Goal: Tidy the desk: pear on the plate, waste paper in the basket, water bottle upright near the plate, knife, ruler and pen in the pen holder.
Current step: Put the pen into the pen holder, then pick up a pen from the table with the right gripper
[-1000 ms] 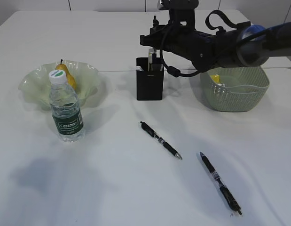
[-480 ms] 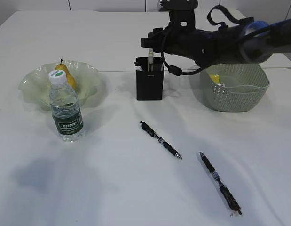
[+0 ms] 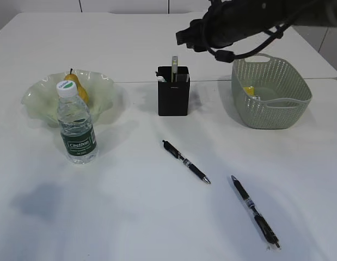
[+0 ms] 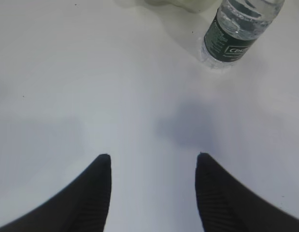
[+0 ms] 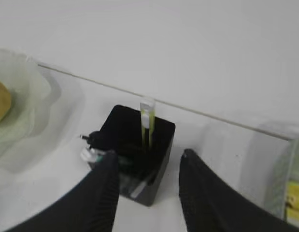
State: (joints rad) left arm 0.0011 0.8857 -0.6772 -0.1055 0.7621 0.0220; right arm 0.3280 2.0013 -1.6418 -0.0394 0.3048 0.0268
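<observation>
The yellow pear (image 3: 75,87) lies in the ruffled green plate (image 3: 43,98). In front of it the water bottle (image 3: 77,125) stands upright. The black pen holder (image 3: 173,95) has a pale stick with a yellow-green stripe (image 3: 174,66) poking out; knife or ruler, I cannot tell. Two pens (image 3: 185,161) (image 3: 254,211) lie on the desk. A yellow scrap (image 3: 248,91) sits in the basket (image 3: 271,103). My right gripper (image 5: 148,152) hangs open and empty above the pen holder (image 5: 161,145). My left gripper (image 4: 153,155) is open over bare desk, with the bottle (image 4: 236,34) far ahead.
My right arm (image 3: 239,22) crosses the top of the exterior view, above the holder and basket. A seam in the tabletop (image 3: 130,81) runs behind the holder. The left arm casts a shadow (image 3: 37,198) on the desk at the front left.
My right gripper opened over the pen holder and left the pale stick standing in it. The right arm then rose and drew back. The left gripper has not moved.
</observation>
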